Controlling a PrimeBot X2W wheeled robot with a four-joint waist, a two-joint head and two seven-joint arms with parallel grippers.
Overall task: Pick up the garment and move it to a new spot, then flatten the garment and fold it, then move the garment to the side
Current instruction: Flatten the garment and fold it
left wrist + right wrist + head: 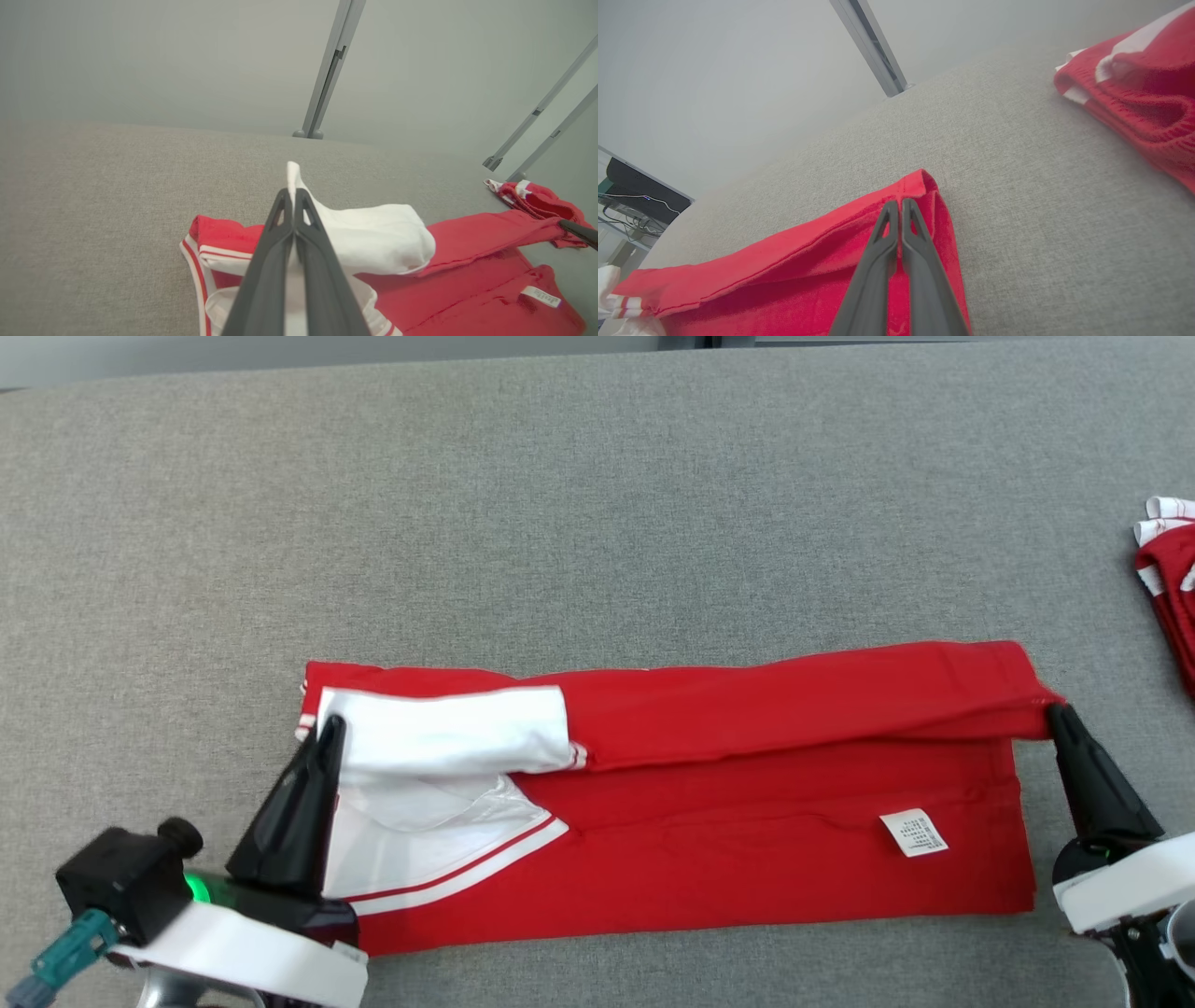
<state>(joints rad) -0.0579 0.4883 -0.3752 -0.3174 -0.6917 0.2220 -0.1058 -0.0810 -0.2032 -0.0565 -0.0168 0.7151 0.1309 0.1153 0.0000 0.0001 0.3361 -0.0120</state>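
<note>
Red shirt [747, 803] with white sleeves lay half folded on the grey surface [597, 523]. The jaws of the left gripper [332, 723] pinched its white sleeve; those of the right gripper [1055, 711] pinched the red hem corner.

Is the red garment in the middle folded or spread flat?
Partly folded. On the garment, the far strip with the white sleeve lies over the lower layer.

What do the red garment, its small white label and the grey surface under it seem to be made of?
Garment: soft matte knit, likely cotton jersey; it folds and creases limply.
Label: thin printed fabric, probably; too small to be sure.
Grey surface: matte woven or felt-like textile, with fine speckled grain.
</note>
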